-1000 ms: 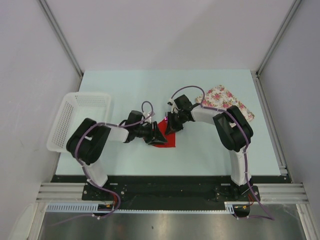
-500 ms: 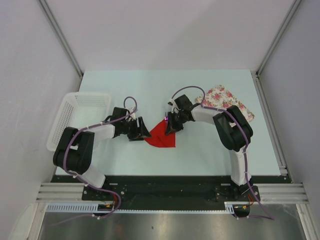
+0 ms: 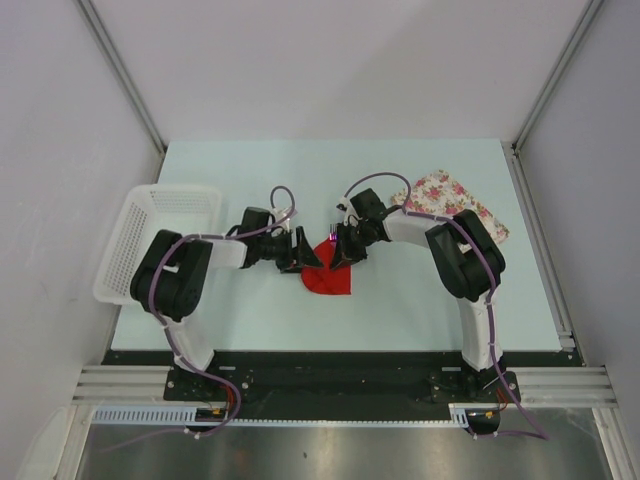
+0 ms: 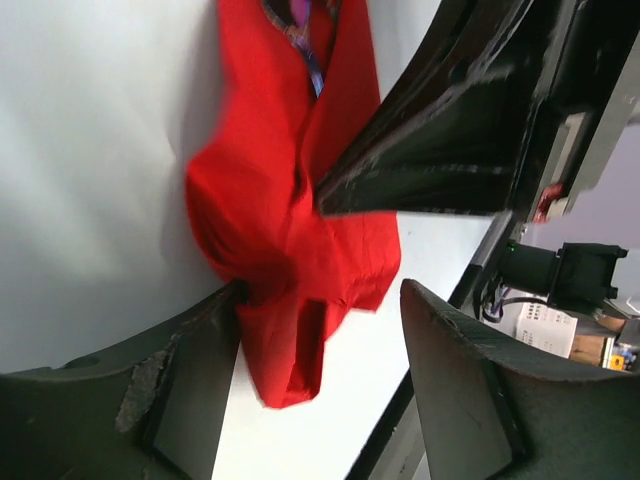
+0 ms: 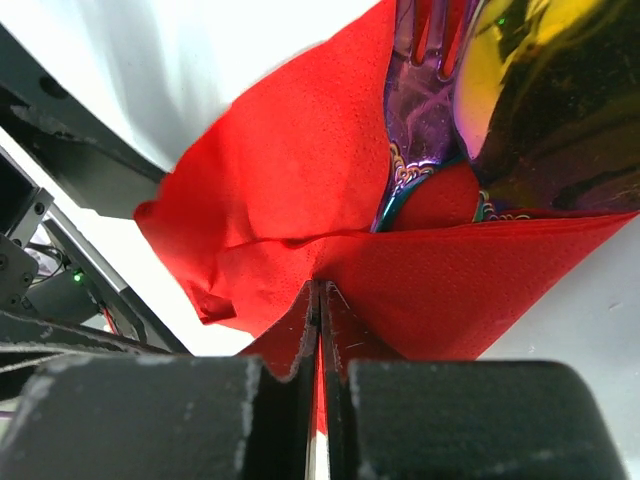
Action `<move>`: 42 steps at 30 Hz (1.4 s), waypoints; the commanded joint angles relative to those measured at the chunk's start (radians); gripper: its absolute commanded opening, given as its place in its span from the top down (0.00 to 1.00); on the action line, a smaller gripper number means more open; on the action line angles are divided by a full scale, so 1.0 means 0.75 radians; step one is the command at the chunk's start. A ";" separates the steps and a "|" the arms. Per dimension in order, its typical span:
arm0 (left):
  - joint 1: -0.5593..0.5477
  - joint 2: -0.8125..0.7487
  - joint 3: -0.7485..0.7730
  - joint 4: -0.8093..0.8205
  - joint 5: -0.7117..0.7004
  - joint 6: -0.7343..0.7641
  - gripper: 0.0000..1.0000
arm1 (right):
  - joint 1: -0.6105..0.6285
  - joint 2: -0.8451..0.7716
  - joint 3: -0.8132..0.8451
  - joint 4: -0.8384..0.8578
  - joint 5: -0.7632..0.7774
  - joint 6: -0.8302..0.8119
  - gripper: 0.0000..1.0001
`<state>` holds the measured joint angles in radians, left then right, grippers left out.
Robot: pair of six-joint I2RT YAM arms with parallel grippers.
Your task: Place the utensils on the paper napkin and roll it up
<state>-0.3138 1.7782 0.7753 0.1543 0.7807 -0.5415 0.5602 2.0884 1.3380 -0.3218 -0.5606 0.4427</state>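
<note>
Pinching the paper napkin (image 5: 270,170) tight, the right tool (image 5: 320,300) anchors the fold over fork (image 5: 418,110) and spoon (image 5: 545,100) on the counter (image 3: 420,300). Meanwhile the left tool (image 4: 322,295) sits spread wide around the napkin's loose edge, apparently ready to roll.

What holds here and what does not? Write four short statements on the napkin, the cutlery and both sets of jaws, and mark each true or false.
1. The right gripper has its jaws shut on the paper napkin. True.
2. The left gripper has its jaws shut. False: they stand open, one on each side of the napkin's bunched end.
3. The fork and spoon lie bare on the table. False: the napkin is folded over them, and only their heads show.
4. The floral cloth lies apart from the napkin. True.
</note>
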 commanded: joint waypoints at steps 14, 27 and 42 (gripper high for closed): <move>0.064 0.092 0.040 -0.124 0.064 0.154 0.35 | -0.011 0.106 -0.013 -0.084 0.187 -0.042 1.00; 0.089 -0.064 -0.093 -0.005 0.057 0.004 0.79 | -0.011 0.101 -0.025 -0.072 0.191 -0.044 1.00; -0.140 -0.058 -0.048 0.238 0.090 -0.251 1.00 | -0.013 0.108 -0.023 -0.068 0.183 -0.038 1.00</move>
<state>-0.3763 1.7153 0.7090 0.2638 0.8631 -0.6659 0.5537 2.0964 1.3487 -0.3344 -0.5667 0.4519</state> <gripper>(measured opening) 0.010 0.009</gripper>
